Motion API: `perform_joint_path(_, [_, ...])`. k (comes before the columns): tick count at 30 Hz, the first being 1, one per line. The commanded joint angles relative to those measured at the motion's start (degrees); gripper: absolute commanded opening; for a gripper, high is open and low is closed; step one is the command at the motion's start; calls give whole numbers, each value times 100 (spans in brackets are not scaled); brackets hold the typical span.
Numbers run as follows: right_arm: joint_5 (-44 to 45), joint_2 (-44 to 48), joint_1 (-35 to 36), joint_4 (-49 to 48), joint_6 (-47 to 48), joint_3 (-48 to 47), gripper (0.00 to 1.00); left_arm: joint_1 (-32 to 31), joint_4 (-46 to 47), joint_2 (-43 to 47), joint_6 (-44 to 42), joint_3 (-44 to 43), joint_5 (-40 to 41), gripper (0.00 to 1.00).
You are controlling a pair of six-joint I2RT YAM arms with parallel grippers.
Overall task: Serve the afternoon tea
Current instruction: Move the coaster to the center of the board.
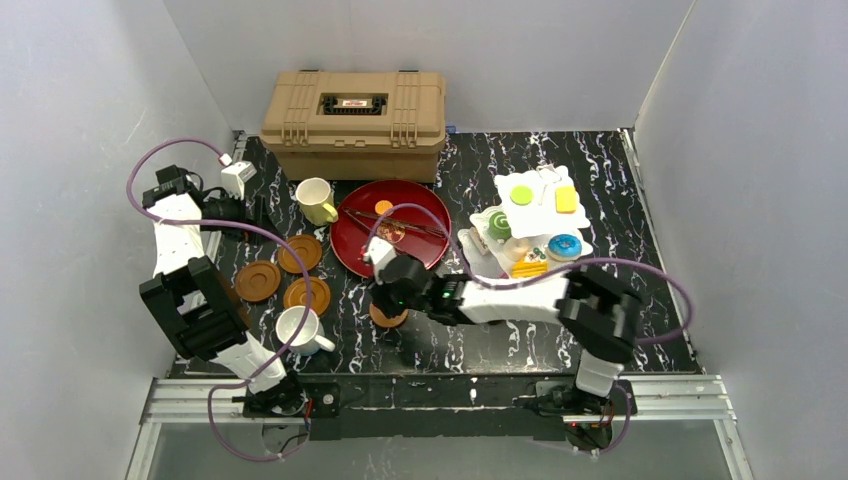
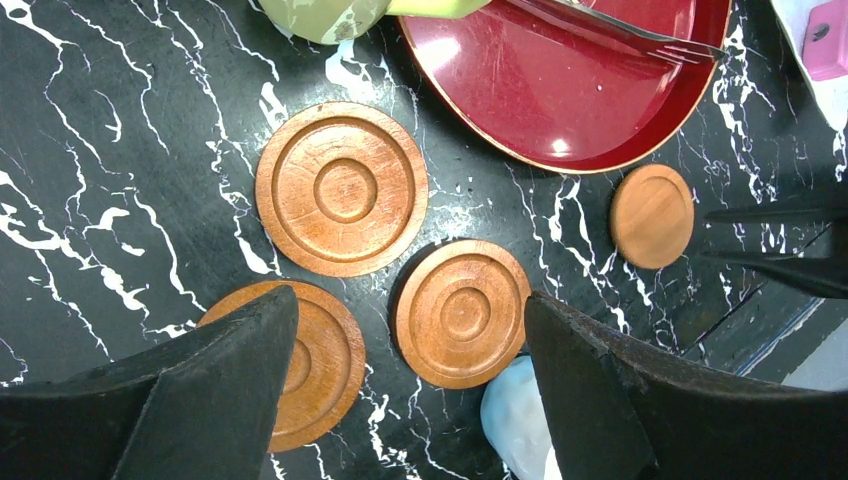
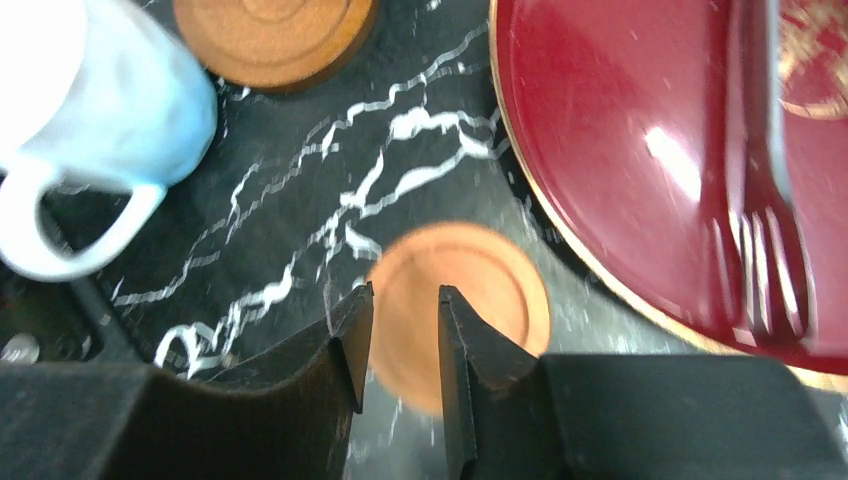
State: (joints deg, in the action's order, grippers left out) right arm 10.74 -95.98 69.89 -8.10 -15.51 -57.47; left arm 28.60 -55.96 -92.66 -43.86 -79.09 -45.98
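Case: a ribbed tan plastic case (image 1: pixel 352 125) with its lid shut, at 12 o'clock on the black marbled tabletop (image 1: pixel 640 300).
Tray: a big round dark-red tray (image 2: pixel 560 90) mid-table, at 6 o'clock of the case. A metal fork (image 3: pixel 765 200) lies in it.
Stand: a white three-tier scalloped stand (image 1: pixel 543 190), upright at 3 o'clock of the tray.
Mugs: a pale-yellow mug (image 1: pixel 315 200) just beside the tray's rim at 9 o'clock. A white mug (image 1: pixel 298 330) stands upright at 7 o'clock, near the left arm's base.
Saucers: three round brown ridged saucers (image 2: pixel 342 188) lie near one another between the two mugs. A smooth round brown saucer (image 3: pixel 470 285) lies just off the tray's rim at 6 o'clock.
Cakes: on the top tier, a flat green toy cake (image 1: pixel 521 195) and a yellow-orange toy cake (image 1: pixel 567 199). On a lower tier at 4 o'clock, a blue toy doughnut (image 1: pixel 564 245).
Left arm: elbow raised, forearm running toward 12 o'clock along the table's left side. The left gripper (image 2: pixel 410 300) hangs above the ridged saucers, jaws spread wide with nothing between them.
Right arm: stretched low toward 9 o'clock. The right gripper (image 3: pixel 403 295) points down over one edge of the smooth saucer, jaws parted by a narrow gap and pinching nothing. The tips do not touch the saucer.
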Motion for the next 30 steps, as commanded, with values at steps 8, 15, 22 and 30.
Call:
perform_joint_path(8, [39,-2041,-113,-723,897,-1438,36,-16,-224,154,-15,-63,-236,81])
perform_joint_path(15, [225,-1726,-160,-1051,626,-665,33,-16,-235,141,-8,-80,-338,81])
perform_joint_path(22, [277,-1177,-153,-1234,309,85,32,-15,-235,137,-25,-17,-373,80])
perform_joint_path(30, [178,-484,-111,-1143,353,57,53,-16,-244,122,83,-33,-368,80])
